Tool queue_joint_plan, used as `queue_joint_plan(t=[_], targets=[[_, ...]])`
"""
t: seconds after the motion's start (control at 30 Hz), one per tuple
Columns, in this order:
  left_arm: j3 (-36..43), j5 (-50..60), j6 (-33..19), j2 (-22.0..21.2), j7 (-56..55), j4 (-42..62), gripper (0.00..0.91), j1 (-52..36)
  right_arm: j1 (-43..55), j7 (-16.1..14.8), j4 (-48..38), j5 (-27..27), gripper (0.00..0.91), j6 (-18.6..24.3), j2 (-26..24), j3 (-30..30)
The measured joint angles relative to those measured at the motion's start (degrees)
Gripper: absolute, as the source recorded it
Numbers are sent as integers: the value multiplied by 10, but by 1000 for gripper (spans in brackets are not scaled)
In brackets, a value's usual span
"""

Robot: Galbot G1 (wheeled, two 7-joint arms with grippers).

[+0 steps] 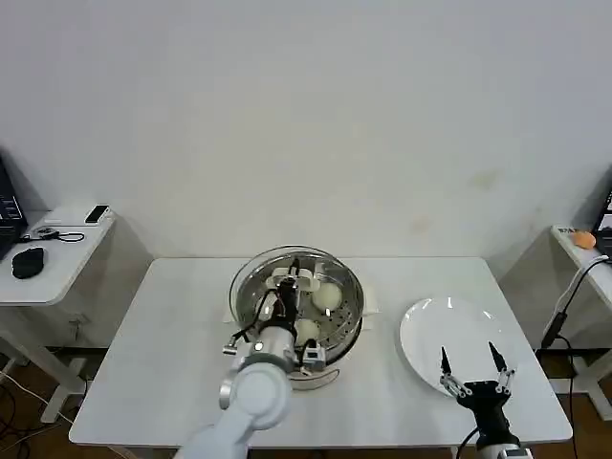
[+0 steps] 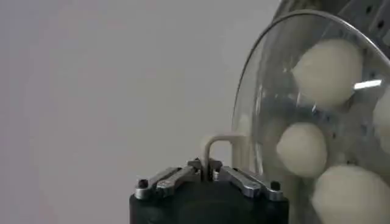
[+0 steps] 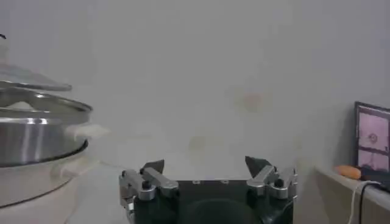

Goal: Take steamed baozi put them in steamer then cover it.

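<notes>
On the far left of the head view stands a small side table (image 1: 57, 251) with a dark mouse (image 1: 29, 261) and a phone (image 1: 97, 213) on it. The main white table (image 1: 172, 325) carries the steamer (image 1: 251, 308) just left of its middle. The left gripper (image 1: 287, 287) hangs over the pot with its fingers clenched on the cream-white bar handle of the cover (image 1: 330, 266), and the glass lid sits tilted above the steel rim, not flat on it. In the left wrist view the fingers (image 2: 234, 176) pinch together at the foot of the handle (image 2: 222, 146), and the clear cover (image 2: 256, 122) stands on edge just beyond them. Through the glass the baozi (image 2: 326, 70) lie on the hole-dotted tray: four pale round buns close together, one cut off by the picture edge. The head view shows two of them (image 1: 326, 295) inside the pot, beside the gripper.

To the right of the steamer lies a flat white plate (image 1: 430, 330), bare. The right gripper (image 1: 472, 364) hovers at the plate's near edge with its fingers spread wide and nothing between them. Its wrist view shows the steamer (image 3: 36, 131) side-on, well apart, with the cover's rim (image 3: 30, 79) raised above the pot. Another side table (image 1: 574, 251) stands at the far right.
</notes>
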Motion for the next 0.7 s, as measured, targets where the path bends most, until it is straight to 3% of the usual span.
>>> queue_joint_plan(t=[0.7], targets=[[14, 44, 0, -38, 14, 28, 0, 0, -2, -1, -6, -7, 907, 2, 0, -9]])
